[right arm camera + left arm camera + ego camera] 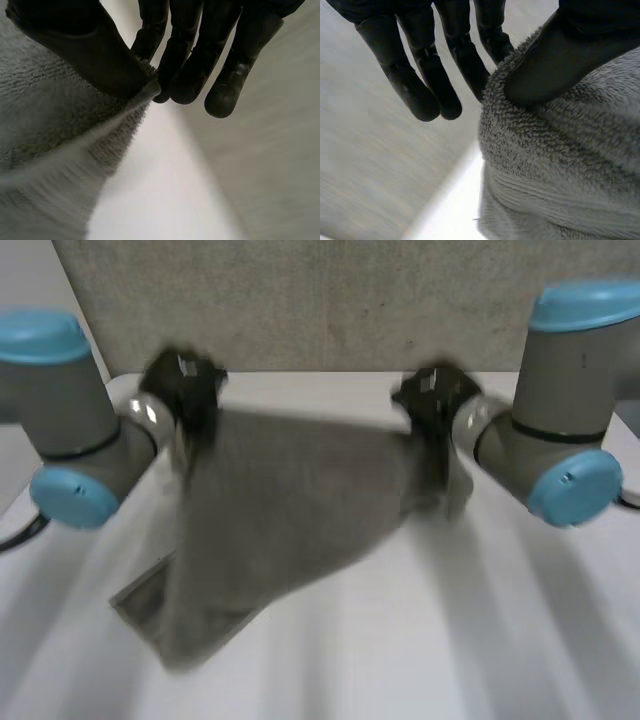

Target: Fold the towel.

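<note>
The grey towel [290,510] is held above the table [500,640], its lower end resting there; one upper corner is pinched by the left hand [183,390], the other by the right hand [432,400]. No fold is completed yet; most of the work is judged to be left.

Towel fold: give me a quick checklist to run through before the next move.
1. Left hand pinches a top corner of the towel: ok.
2. Right hand pinches the other top corner: ok.
3. Top edge stretched between the hands: ok.
4. Lower end lifted off the table: not ok, it rests there, rumpled.
5. Lower corners lined up: cannot tell.
</note>
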